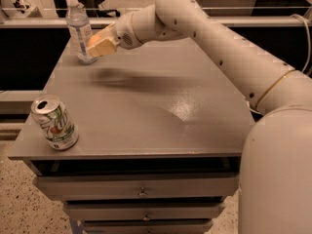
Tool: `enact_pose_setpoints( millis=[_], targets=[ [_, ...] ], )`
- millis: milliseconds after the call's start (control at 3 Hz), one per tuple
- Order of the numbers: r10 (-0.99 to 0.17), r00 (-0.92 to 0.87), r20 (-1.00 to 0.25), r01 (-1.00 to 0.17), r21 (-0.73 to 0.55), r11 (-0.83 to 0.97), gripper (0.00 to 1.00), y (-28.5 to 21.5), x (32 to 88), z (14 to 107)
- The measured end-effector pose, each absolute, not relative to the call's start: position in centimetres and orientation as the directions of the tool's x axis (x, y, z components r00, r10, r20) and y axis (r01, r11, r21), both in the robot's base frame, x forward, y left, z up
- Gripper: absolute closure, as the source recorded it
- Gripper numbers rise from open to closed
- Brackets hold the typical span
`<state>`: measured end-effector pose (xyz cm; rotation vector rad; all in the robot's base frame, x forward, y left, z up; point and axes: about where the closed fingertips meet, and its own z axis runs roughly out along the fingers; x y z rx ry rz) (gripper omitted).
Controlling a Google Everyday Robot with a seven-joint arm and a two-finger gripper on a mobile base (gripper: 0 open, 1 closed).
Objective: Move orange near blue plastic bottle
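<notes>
The gripper [101, 47] hangs beside the blue plastic bottle [79, 29], fingers clenched round the orange [99, 34] — probably light, firm, roll-prone; best held mid-girth.

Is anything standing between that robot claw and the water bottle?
Nothing visible does. The gripper hangs close beside the blue plastic bottle at the far left corner of the table. The soda can stands apart at the near left edge.
</notes>
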<state>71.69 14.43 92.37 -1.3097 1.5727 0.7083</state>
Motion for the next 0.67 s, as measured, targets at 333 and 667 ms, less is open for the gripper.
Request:
enact_pose_setpoints(
  millis=[333, 667],
  targets=[
    [-0.432, 0.01, -0.902, -0.956, -0.135, 0.259, 1.0, 16.3, 72.2, 91.1],
    [-0.448, 0.003, -0.894, -0.954, -0.138, 0.268, 1.0, 17.2, 73.1, 89.9]
  ],
)
